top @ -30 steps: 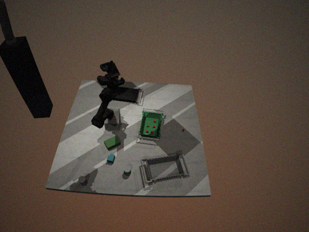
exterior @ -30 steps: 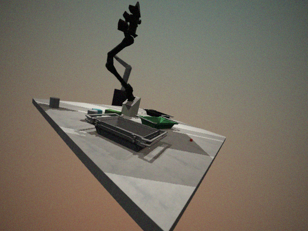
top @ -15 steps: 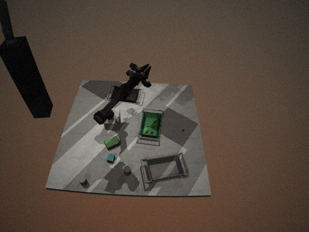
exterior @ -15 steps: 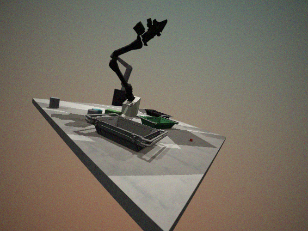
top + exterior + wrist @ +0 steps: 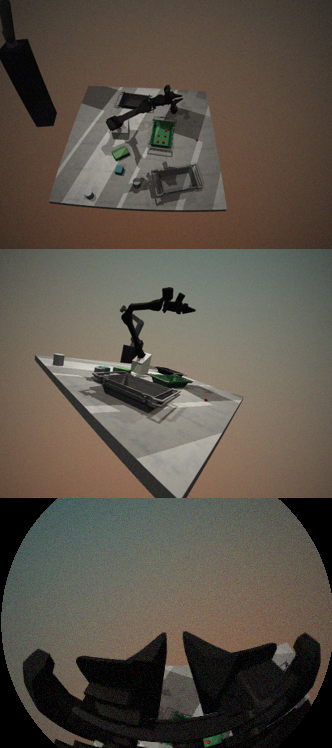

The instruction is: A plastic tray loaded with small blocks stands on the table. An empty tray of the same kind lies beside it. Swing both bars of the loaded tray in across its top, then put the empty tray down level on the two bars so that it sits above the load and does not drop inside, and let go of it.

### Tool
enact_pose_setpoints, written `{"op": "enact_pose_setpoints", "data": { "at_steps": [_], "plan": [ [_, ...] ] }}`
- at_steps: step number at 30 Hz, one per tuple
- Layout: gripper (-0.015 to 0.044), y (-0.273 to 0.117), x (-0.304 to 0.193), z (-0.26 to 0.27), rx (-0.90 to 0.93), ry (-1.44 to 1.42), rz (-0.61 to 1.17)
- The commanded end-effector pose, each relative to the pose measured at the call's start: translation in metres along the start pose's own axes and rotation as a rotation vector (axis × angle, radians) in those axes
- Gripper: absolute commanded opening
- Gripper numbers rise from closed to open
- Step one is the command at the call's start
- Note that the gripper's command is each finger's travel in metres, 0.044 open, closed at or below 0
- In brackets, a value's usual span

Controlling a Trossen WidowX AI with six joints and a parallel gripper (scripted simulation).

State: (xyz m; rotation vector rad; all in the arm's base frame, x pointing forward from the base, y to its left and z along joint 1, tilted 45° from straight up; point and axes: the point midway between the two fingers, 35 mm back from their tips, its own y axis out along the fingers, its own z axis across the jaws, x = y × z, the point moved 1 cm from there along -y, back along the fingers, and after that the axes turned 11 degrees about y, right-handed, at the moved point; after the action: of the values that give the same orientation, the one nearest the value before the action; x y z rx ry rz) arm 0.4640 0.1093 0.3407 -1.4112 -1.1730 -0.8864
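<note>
Green tray [image 5: 151,134] [image 5: 171,385], red blocks [image 5: 165,135] visible from top (hidden in exterior), gripper [image 5: 182,97] [image 5: 195,310] [image 5: 174,635] slightly open, empty.

Black tray [image 5: 133,99] [image 5: 168,371] partly hidden by arm [image 5: 133,112] [image 5: 147,306]

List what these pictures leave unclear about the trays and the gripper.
- Black tray: the arm covers its right end in the top view; its inside is too dark to read.
- Gray tray: in the exterior view its near wall hides part of the floor inside.
- Green tray: its wall hides the red blocks in the exterior view; the wrist view's lower edge cuts it off.
- Gripper: fingertip gap unreadable in the exterior view, fingers overlapping.
</note>
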Motion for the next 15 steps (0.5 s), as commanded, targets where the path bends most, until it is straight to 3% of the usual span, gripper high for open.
{"op": "enact_pose_setpoints", "data": {
  "at_steps": [1, 8, 15],
  "plan": [
    [0.0086, 0.016, -0.046, -0.037, -0.12, 0.02, 0.16],
    [0.0086, 0.02, -0.134, -0.111, -0.362, 0.05, 0.471],
    [0.0086, -0.009, -0.218, -0.18, -0.603, 0.068, 0.79]
  ]
}}
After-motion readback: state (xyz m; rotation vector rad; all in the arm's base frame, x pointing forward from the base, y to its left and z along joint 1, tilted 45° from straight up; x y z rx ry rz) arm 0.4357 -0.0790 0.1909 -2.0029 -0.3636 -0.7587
